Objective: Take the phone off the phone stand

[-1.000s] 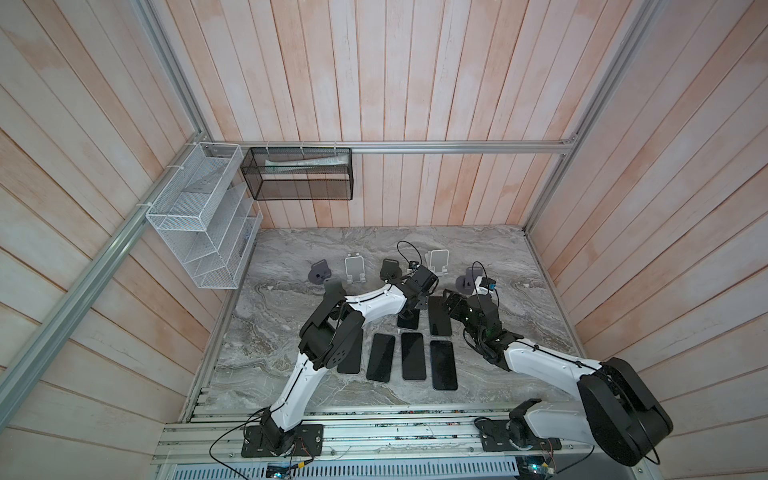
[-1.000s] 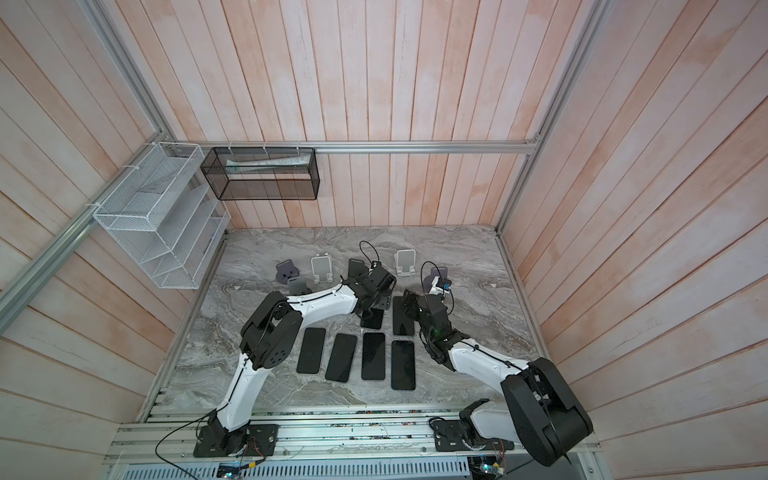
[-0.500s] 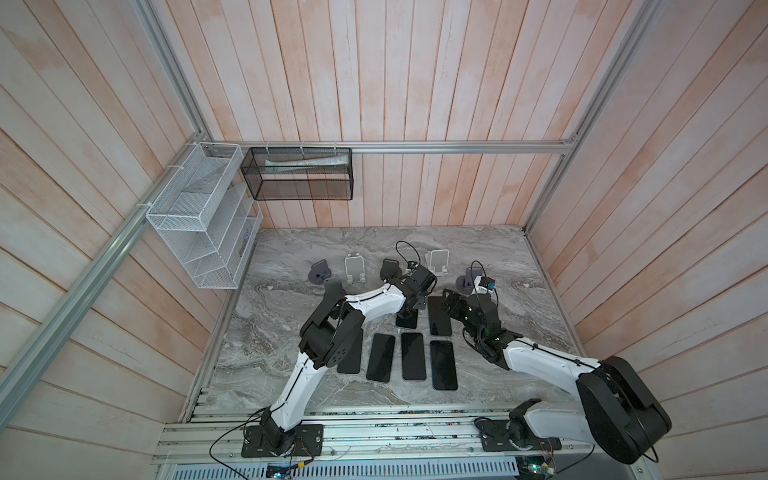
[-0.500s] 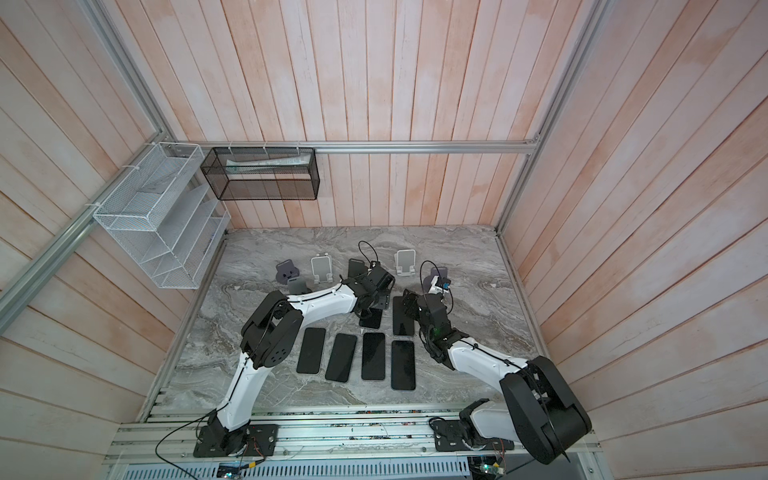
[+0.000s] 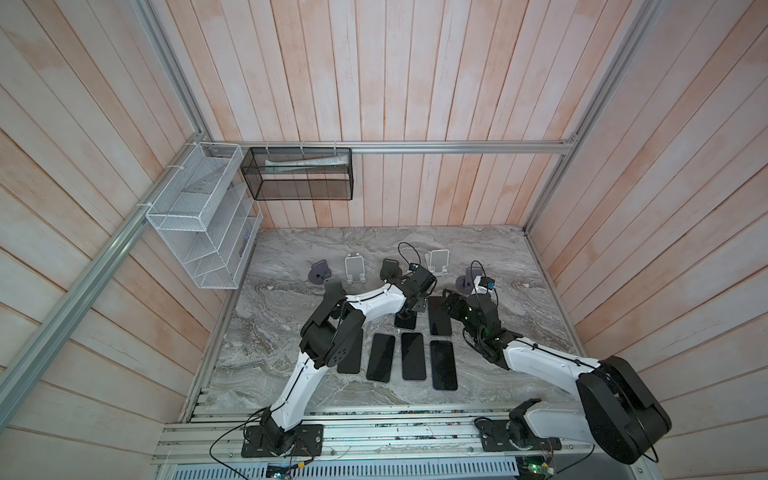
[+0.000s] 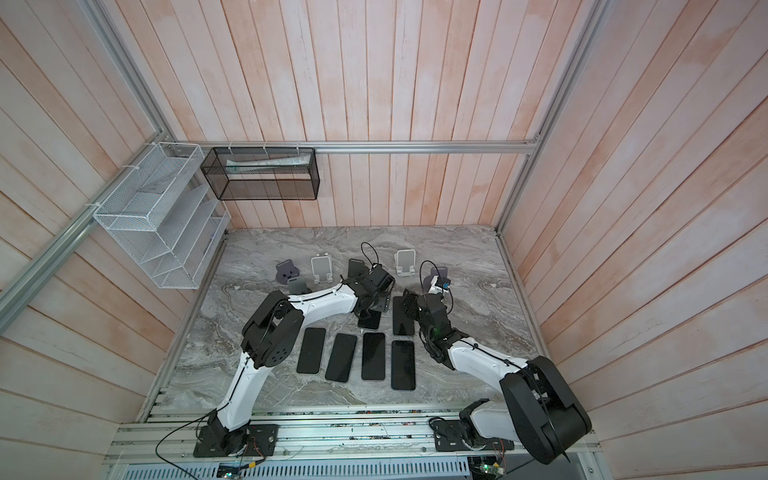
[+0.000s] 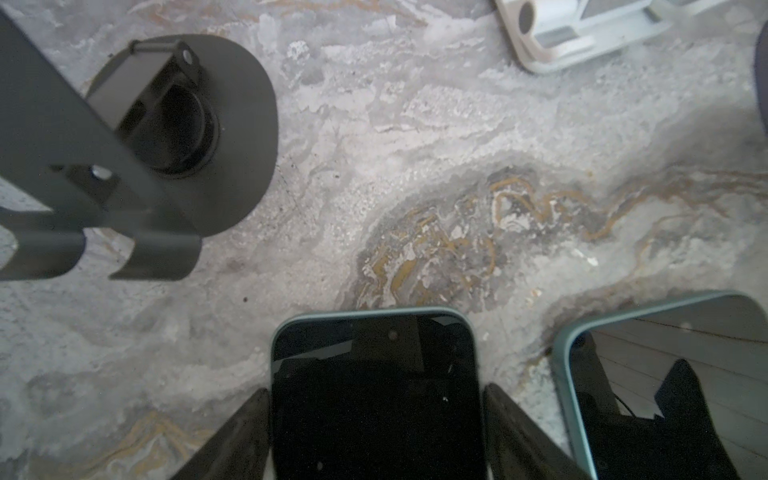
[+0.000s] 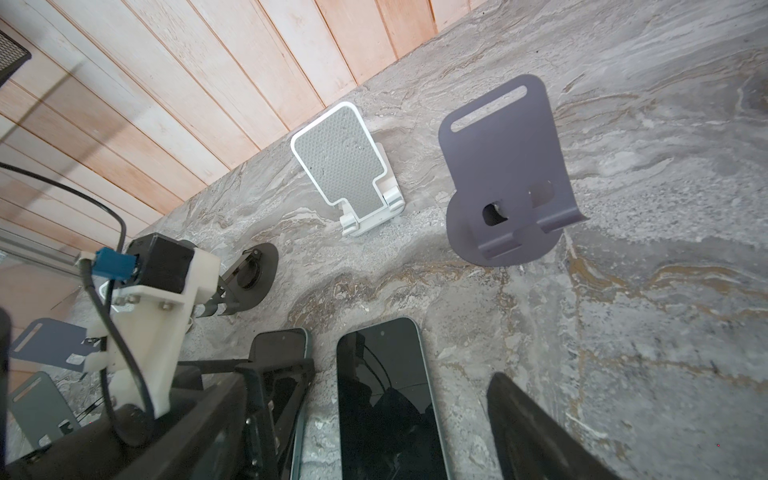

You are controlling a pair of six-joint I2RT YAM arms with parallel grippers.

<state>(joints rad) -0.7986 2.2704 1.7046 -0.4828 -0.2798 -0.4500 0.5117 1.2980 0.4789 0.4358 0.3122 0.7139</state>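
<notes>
Phone [image 7: 376, 374] lies flat on the marble table [image 7: 415, 166], near the dark stand [image 7: 199, 137] — the left gripper [image 7: 376, 392] flanks its sides, squeezing or just clear I cannot tell; the right gripper [image 5: 449, 302] hangs spread wide by a neighbouring phone [image 8: 382, 395].

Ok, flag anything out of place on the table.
Only one thing: the phone between the fingers of the left claw lies flat but slightly crooked, not parallel to its neighbour. Nothing looks spilled or broken.
</notes>
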